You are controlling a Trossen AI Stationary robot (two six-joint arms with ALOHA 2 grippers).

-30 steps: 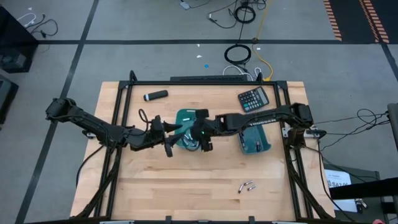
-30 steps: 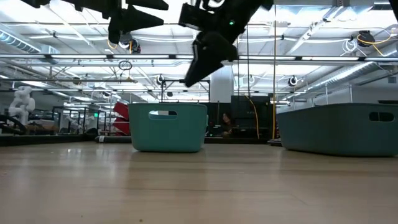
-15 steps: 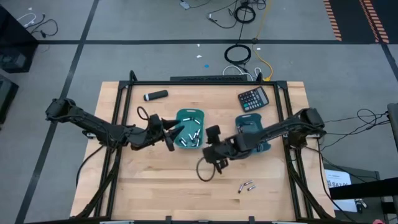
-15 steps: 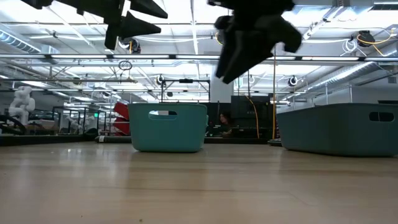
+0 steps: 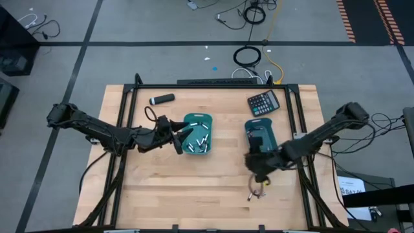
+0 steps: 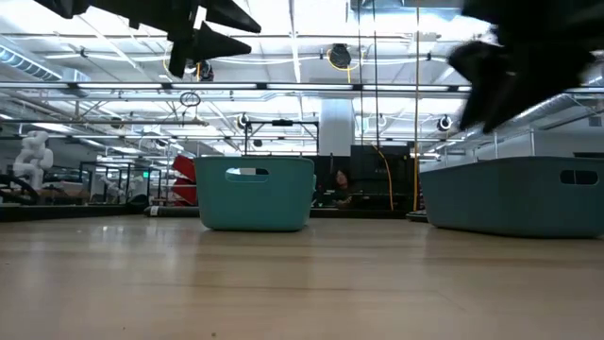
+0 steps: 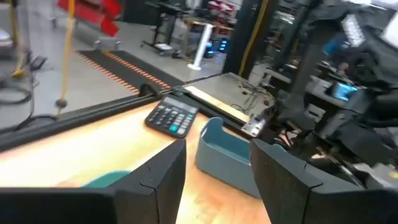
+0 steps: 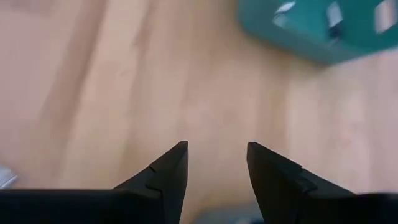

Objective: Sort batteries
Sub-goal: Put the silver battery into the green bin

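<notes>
Batteries look light, smooth, prone to rolling — we'd pinch one mid-length; right gripper open, empty — left gripper likewise.

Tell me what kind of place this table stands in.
Probably a robotics lab or industrial workshop. The low view shows a big open hall with ceiling trusses and strip lights and a white robot figure far off; the high view shows loose cables and striped hazard tape on the concrete floor.
</notes>
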